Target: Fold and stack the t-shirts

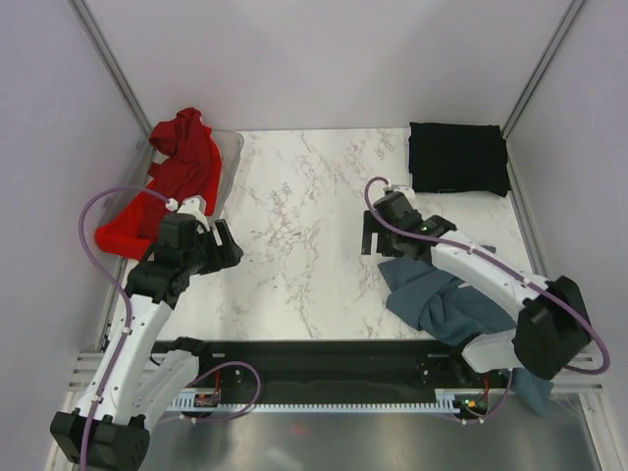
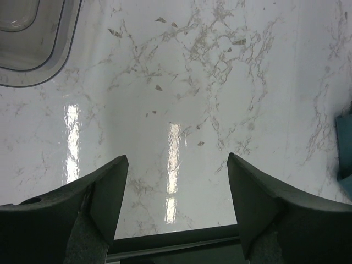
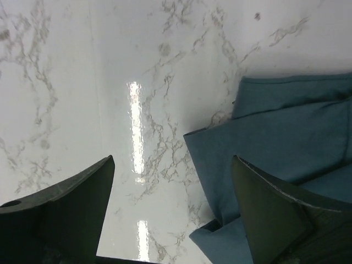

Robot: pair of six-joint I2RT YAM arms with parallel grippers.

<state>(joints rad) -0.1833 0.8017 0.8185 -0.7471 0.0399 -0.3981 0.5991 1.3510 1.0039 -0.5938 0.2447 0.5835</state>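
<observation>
Currently, left hand point(image 2: 177, 159) and right hand point(image 3: 171, 159) spread empty, crumpled blue-grey shirt point(image 3: 286, 126), square-folded black shirt point(image 1: 458, 159), glossy marble table point(image 2: 220, 82)

No writing, label, brand mark or number can be read in any view. The two small circuit boards point(image 1: 204, 399) at the near edge of the marble table point(image 1: 304, 196) are too small to show any marking.

White marble-pattern table point(image 1: 304, 216) was glossy, with bright glare streaks on its surface. Clear plastic bin point(image 1: 232, 157) stood at the table's far-left corner, rounded at the rim. Black strip point(image 1: 324, 355) ran along the near edge. Plain grey walls point(image 1: 324, 59) enclosed three sides.
</observation>
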